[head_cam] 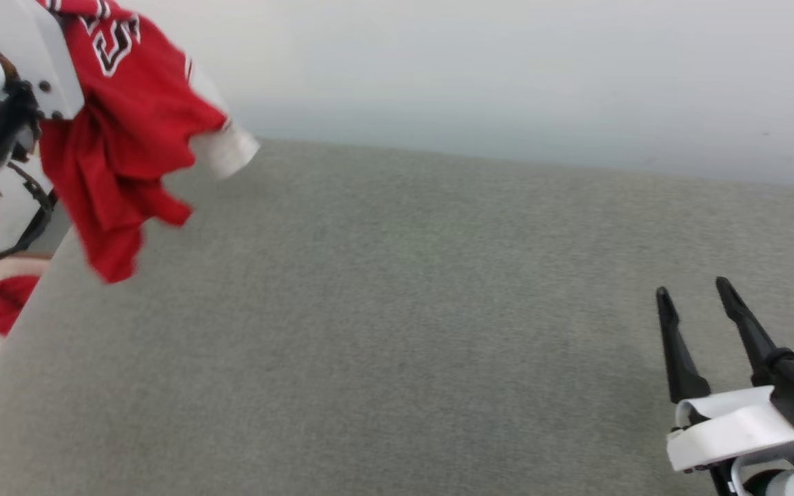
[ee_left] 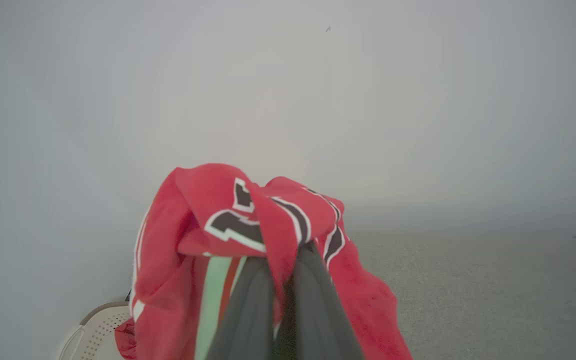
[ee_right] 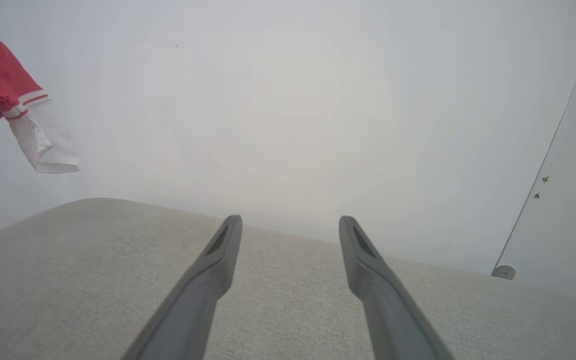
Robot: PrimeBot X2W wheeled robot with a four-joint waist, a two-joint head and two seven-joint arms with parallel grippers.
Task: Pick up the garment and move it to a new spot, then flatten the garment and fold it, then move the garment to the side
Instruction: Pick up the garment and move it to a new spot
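High over the left edge of the bench [head_cam: 397, 310], my left gripper [ee_left: 288, 250] clamps the garment [head_cam: 121, 138], bunched and dangling; a thin pinch could let it slip. My right gripper [head_cam: 692, 288] hovers, fingers spread.

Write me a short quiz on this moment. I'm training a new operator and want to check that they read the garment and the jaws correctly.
1. True or false: the garment lies spread flat on the grey surface.
2. Which jaws are shut on the garment? A) the left jaws B) the right jaws C) both
3. Fill in: the right jaws stand ____ above the grey surface and hold nothing.

Key: 1 false, it hangs bunched in the air; 2 A; 3 open.
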